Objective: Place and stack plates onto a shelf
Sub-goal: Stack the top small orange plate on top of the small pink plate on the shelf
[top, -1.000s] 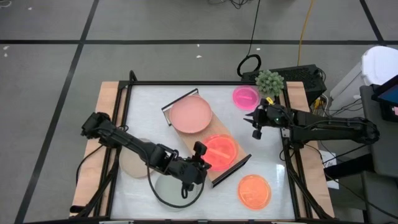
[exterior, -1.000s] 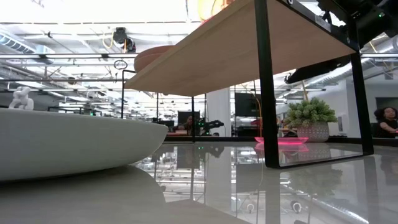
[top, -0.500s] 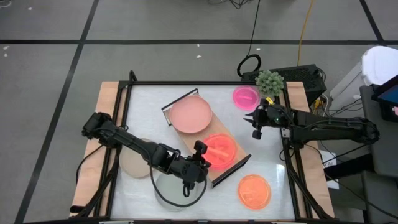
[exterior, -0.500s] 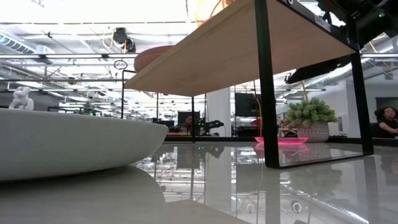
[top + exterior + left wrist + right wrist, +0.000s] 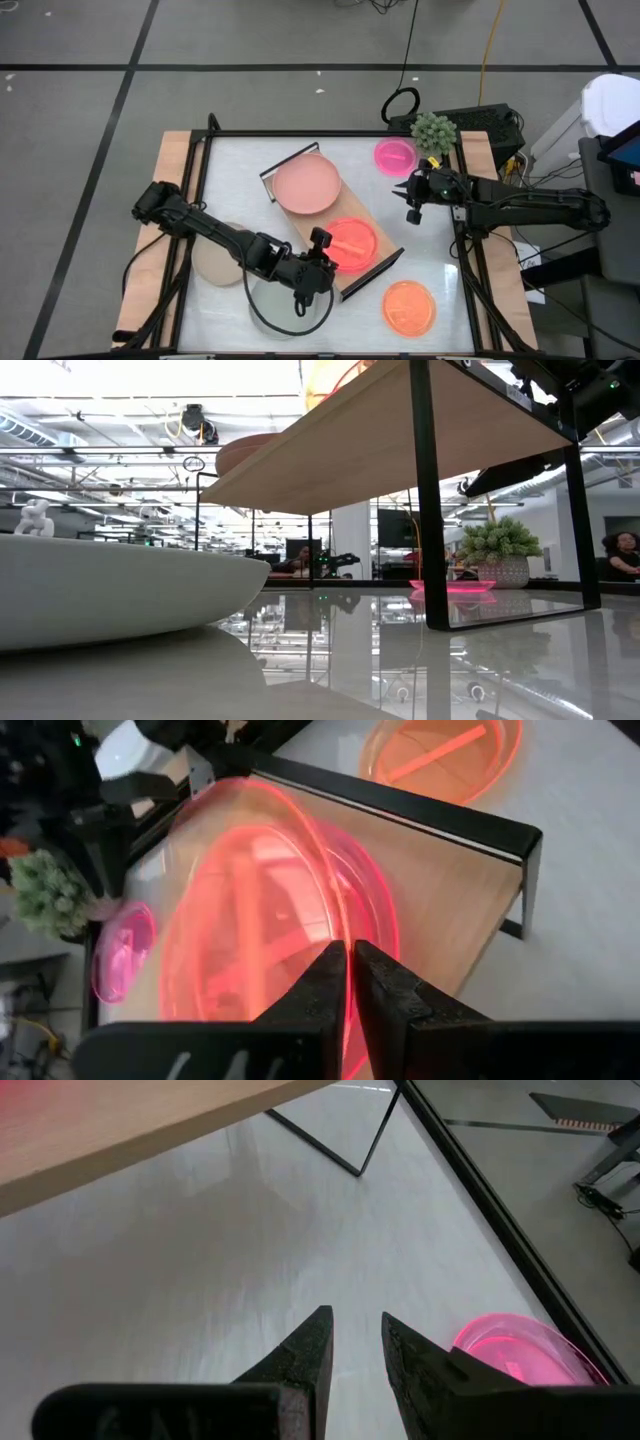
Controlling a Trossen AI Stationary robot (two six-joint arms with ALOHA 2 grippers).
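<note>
Left tool (image 5: 351,982) loosening — red plate (image 5: 351,244) (on shelf (image 5: 385,262)) lower.

I'm working in what looks like a robotics lab in a big open industrial hall. From overhead I see grey floor (image 5: 90,110) marked with black tape lines (image 5: 128,80), cables (image 5: 410,40) trailing off at 12 o'clock and electronics (image 5: 480,122) stacked beside the white table (image 5: 240,160) at 2 o'clock. Level across the table I see exposed ceiling pipes (image 5: 110,455), rows of strip lights (image 5: 150,380), more benches with monitors (image 5: 395,527), and a person (image 5: 622,555) seated at far right.
</note>
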